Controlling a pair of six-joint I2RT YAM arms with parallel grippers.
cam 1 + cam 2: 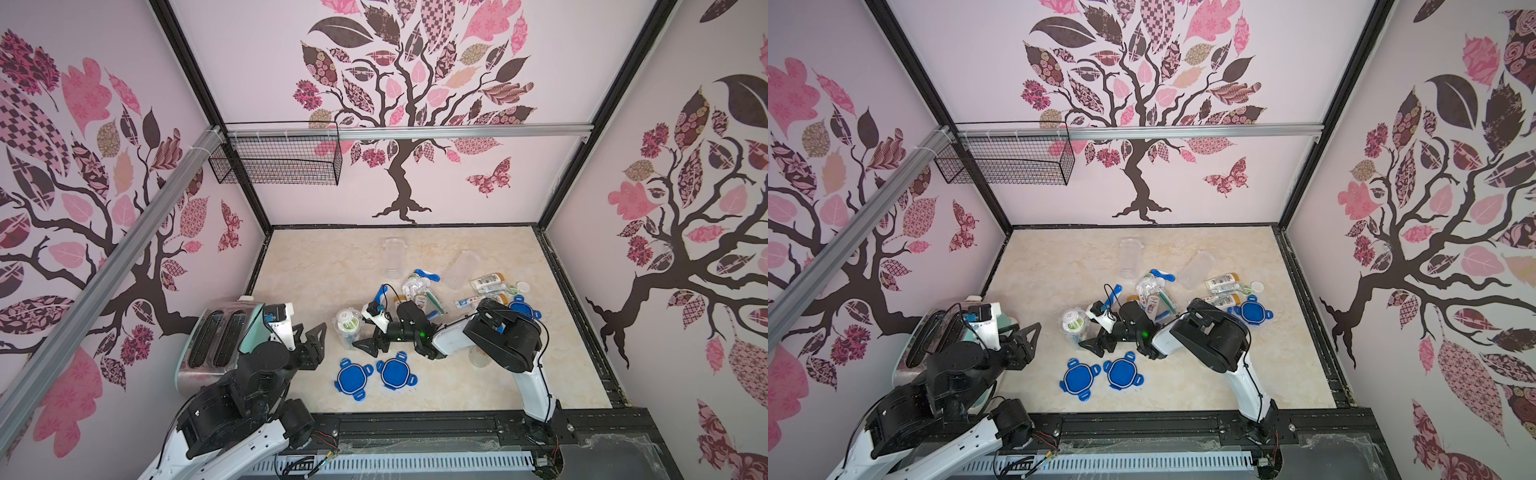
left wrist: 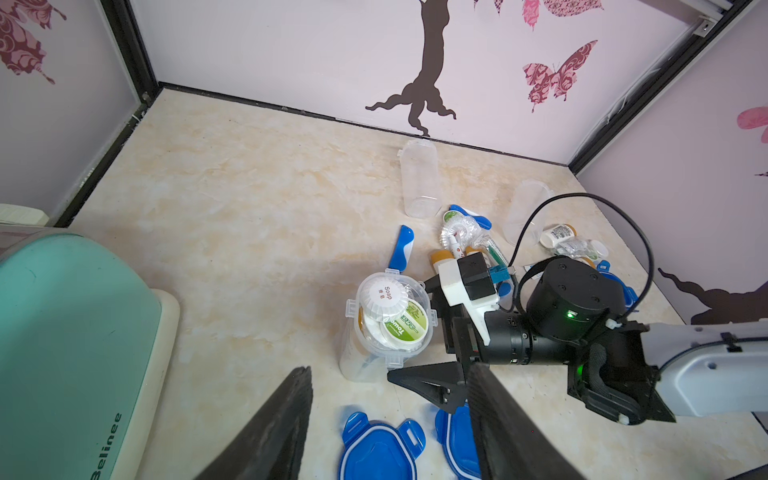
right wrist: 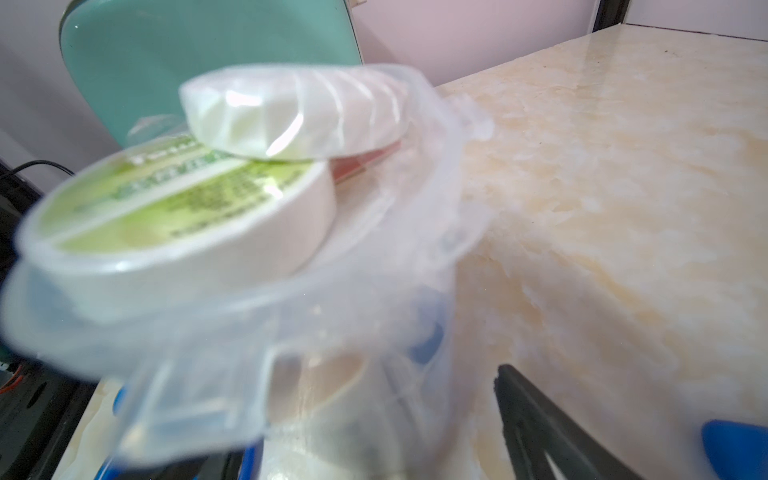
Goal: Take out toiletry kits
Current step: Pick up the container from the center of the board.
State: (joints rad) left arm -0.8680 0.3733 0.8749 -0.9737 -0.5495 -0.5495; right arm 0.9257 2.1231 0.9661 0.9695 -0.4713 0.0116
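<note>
- Right gripper's (image 2: pixel 409 332) jaws gape around our clear plastic jar (image 2: pixel 353 361) (not pinching).
- Left gripper (image 1: pixel 309 336), near jar: ridged black jaws apart.
- Round white tubs (image 2: pixel 409 328) fill jar's mouth.

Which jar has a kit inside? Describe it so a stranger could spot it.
Start at the mint-green toaster. To its right, behind two blue lids, one clear jar stands upright. Unlike the two empty jars lying farther back, it is lidless and packed, a round soap on top.

Open jar (image 2: pixel 356 368) with round tubs (image 2: pixel 406 329)
</note>
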